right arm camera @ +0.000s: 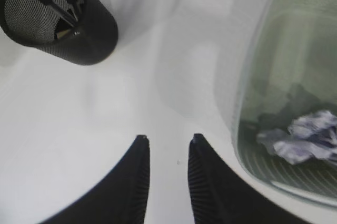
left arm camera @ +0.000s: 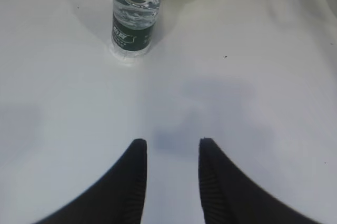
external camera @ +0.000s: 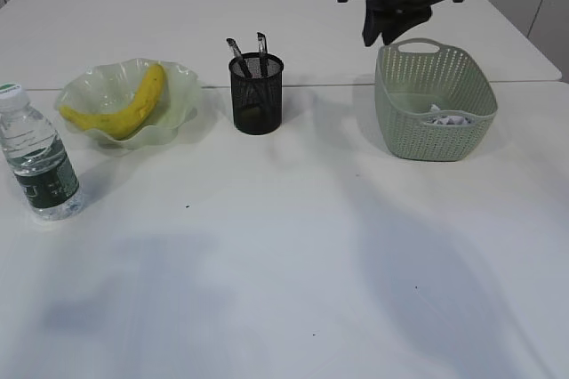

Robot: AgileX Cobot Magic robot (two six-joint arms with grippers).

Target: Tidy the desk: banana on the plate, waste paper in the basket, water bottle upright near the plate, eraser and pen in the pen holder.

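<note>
Before the basket (external camera: 434, 112), bare desk (external camera: 293, 263)

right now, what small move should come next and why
Probably none beyond backing both arms away. The banana lies on the plate, the waste paper is in the basket, the water bottle stands upright beside the plate, and pens stand in the pen holder. The eraser can't be seen. Both hands are empty.
</note>
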